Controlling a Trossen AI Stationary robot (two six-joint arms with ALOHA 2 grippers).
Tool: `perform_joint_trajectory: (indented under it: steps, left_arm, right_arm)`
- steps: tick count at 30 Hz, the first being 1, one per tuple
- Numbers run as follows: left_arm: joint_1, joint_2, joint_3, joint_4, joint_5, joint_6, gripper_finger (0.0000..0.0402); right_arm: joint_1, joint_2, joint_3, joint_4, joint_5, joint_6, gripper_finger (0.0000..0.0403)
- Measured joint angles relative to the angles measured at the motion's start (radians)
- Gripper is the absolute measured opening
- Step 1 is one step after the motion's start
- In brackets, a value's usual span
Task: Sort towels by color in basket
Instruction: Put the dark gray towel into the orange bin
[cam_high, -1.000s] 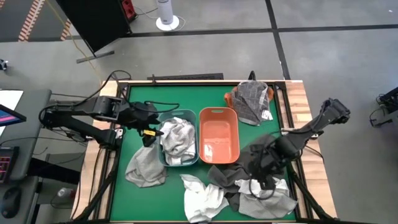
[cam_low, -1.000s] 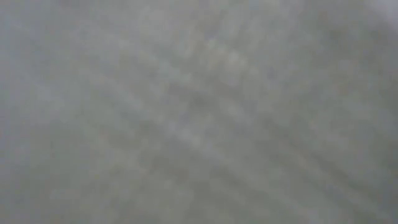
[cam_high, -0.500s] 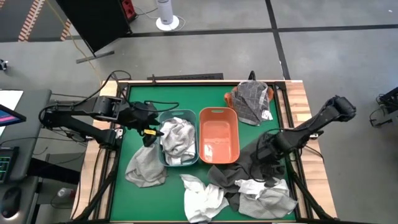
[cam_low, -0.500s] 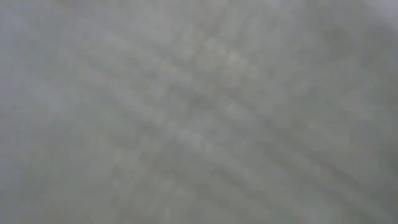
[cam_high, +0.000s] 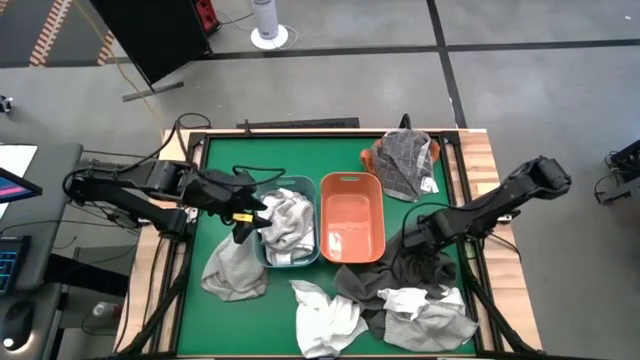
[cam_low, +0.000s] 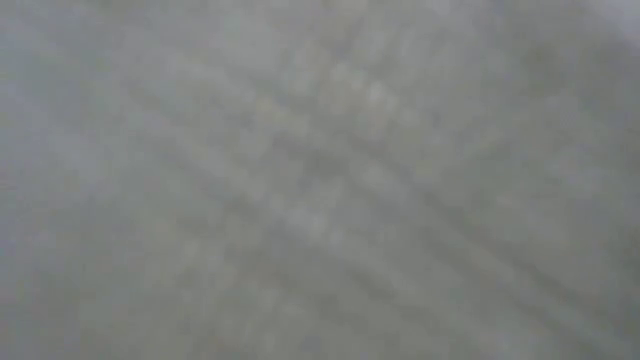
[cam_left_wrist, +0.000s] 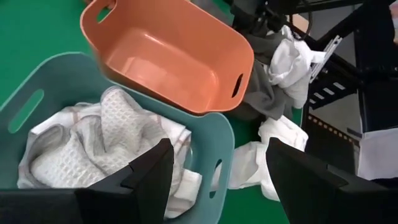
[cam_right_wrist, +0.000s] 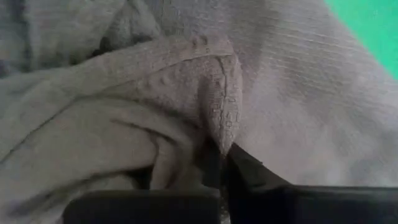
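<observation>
- My left gripper (cam_high: 250, 212) hangs with its fingers (cam_left_wrist: 152, 177) spread apart and nothing between them, right at the left rim of the teal basket (cam_high: 262, 252)
- A light grey towel (cam_high: 235, 270) lies on the green table (cam_high: 300, 165) just in front of that gripper, touching the teal basket's outer left wall
- Inside the teal basket, directly beside my open left fingers, sit a pale waffle-weave towel (cam_left_wrist: 109, 140) and a white one with thin stripes, bunched together
- A crumpled white towel (cam_high: 325, 318) lies at the front of the table, between the two baskets' front ends and the table edge
- The orange basket (cam_high: 352, 218) stands just right of the teal one, side walls touching; its floor is bare apart from a small pale mark
- At the back right corner a grey patterned towel (cam_high: 402, 165) lies over a rust-orange one (cam_high: 368, 157), well apart from both my grippers
- My right gripper (cam_high: 412, 238) is closed, pinching a fold of the dark grey towel (cam_high: 415, 270); the fold's stitched edge stands up right between my fingertips in the right wrist view
- That dark grey towel spreads across the front right of the table, just right of the orange basket, with another white towel (cam_high: 420, 303) on top of it
- The low view shows only blurred pale cloth
</observation>
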Motion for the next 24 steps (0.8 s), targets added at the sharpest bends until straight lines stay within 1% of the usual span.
perform_joint_trajectory:
  steps: [3,6,10,13,16,19,24]
  left_arm:
    - [-0.002,0.0,0.0,0.01,-0.008,0.021,0.0245]
    - [-0.002,0.0,0.0,0.041,-0.031,0.057,0.0245]
    - [-0.002,0.0,0.0,0.109,-0.08,0.113,0.0245]
    - [-0.002,0.0,0.0,0.15,-0.098,0.141,0.0245]
    - [-0.001,0.0,0.0,0.176,-0.1,0.156,0.0245]
    - [0.008,0.0,0.0,0.177,-0.1,0.163,0.0245]
    - [0.016,0.0,0.0,0.198,-0.103,0.164,0.0245]
  right_arm:
    - [-0.022,-0.053,0.053,-0.1,0.012,0.019,0.0028]
    - [-0.045,-0.114,0.136,-0.212,0.071,0.036,0.0024]
    - [-0.095,-0.175,0.285,-0.297,0.155,0.047,0.0023]
    - [-0.136,-0.196,0.42,-0.323,0.216,0.042,0.0023]
    - [-0.176,-0.202,0.565,-0.306,0.258,-0.014,0.0023]
    - [-0.224,-0.194,0.7,-0.243,0.266,-0.103,0.0023]
    - [-0.259,-0.173,0.881,-0.022,0.266,-0.298,0.0023]
